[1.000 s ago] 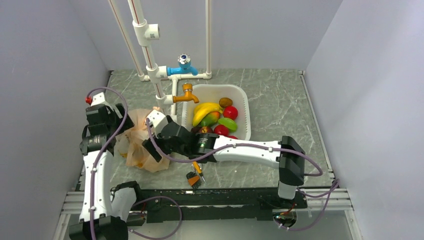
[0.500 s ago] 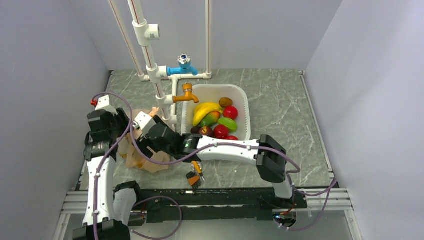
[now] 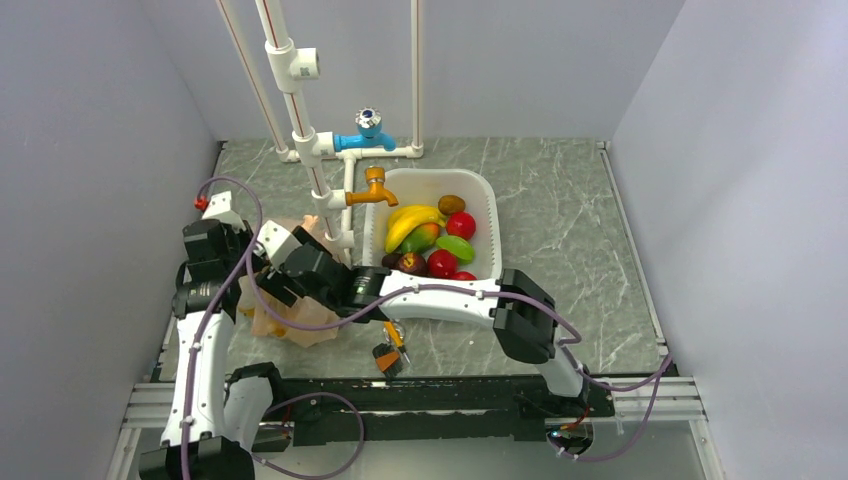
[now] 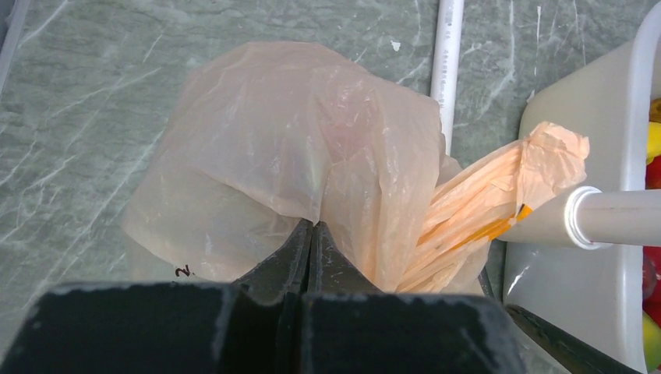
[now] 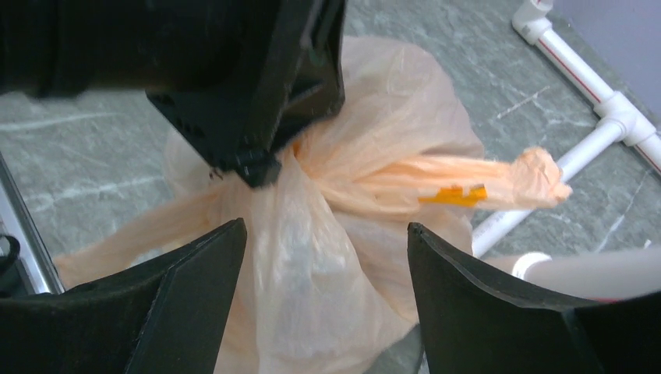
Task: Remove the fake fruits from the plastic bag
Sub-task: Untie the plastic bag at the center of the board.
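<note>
Plastic bag (image 4: 296,132) is seen bunched on the marble-patterned table (image 3: 560,200), just left of the white basin (image 3: 440,173). Its top fold is pinched by the left gripper (image 4: 312,231), jaws pressed together. Right gripper (image 5: 323,234) is spread wide over it.

A: What sits between the right gripper's (image 5: 323,230) fingers?

B: The plastic bag (image 5: 327,312), beige and crinkled. The 2 black fingers (image 5: 187,312) stand wide apart, 1 on each side of it. Whether they touch it, I cannot tell.

A: And above?

B: The left gripper (image 5: 253,167) pinches a gathered fold of the bag. A twisted handle (image 5: 405,178) bearing 1 orange patch (image 5: 456,195) stretches right toward the white pipe (image 5: 608,109) on the marbled table (image 5: 93,156).
</note>
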### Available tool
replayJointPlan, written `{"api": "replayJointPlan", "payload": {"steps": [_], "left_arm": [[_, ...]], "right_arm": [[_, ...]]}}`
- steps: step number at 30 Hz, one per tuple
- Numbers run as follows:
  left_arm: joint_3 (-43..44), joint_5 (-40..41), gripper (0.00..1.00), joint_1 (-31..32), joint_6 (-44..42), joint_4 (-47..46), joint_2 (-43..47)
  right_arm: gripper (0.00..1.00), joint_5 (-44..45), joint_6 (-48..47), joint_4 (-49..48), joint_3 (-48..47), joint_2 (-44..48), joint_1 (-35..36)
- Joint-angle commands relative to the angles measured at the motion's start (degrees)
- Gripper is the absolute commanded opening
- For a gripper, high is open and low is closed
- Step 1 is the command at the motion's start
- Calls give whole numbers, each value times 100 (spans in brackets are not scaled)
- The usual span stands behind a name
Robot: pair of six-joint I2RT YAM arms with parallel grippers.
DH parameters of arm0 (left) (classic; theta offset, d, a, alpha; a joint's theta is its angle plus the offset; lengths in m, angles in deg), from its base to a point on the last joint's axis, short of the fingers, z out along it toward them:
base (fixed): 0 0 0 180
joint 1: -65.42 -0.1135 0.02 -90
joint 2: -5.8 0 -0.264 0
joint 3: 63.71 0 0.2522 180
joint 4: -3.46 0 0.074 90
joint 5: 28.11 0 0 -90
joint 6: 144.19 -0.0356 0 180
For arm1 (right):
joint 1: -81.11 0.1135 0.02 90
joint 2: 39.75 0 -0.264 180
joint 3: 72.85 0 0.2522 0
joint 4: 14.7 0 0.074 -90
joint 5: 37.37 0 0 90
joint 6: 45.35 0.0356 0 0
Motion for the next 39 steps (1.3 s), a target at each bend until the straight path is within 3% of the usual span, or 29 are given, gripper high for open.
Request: {"api": "replayJointPlan", "payload": {"steps": [1, 4, 9, 16, 22, 24, 34, 39], "left_arm": [[28, -69, 0, 176, -209, -199, 71], [2, 142, 0, 261, -175, -202, 181], [-47, 605, 0, 337, -83, -220, 329], [-61, 645, 0, 368, -89, -249, 395], [-7, 911, 0, 380, -51, -133, 331], [1, 1101, 0, 381, 32, -87, 339], [41, 1908, 0, 383, 269, 67, 423], [-23, 1741, 0, 414, 234, 35, 597]], "right_arm": [[78, 9, -146, -231, -677, -342, 26], [77, -10, -110, -255, -562, -331, 37], [61, 2, 32, -851, 86, -54, 30], [62, 244, 135, -954, 418, -22, 30], [21, 334, 154, -1431, 1008, 410, 18], [15, 271, 315, -1688, 1379, 672, 22], [10, -606, 736, -3179, 3799, 1967, 26], [7, -767, 762, -3174, 4161, 2206, 23]]}}
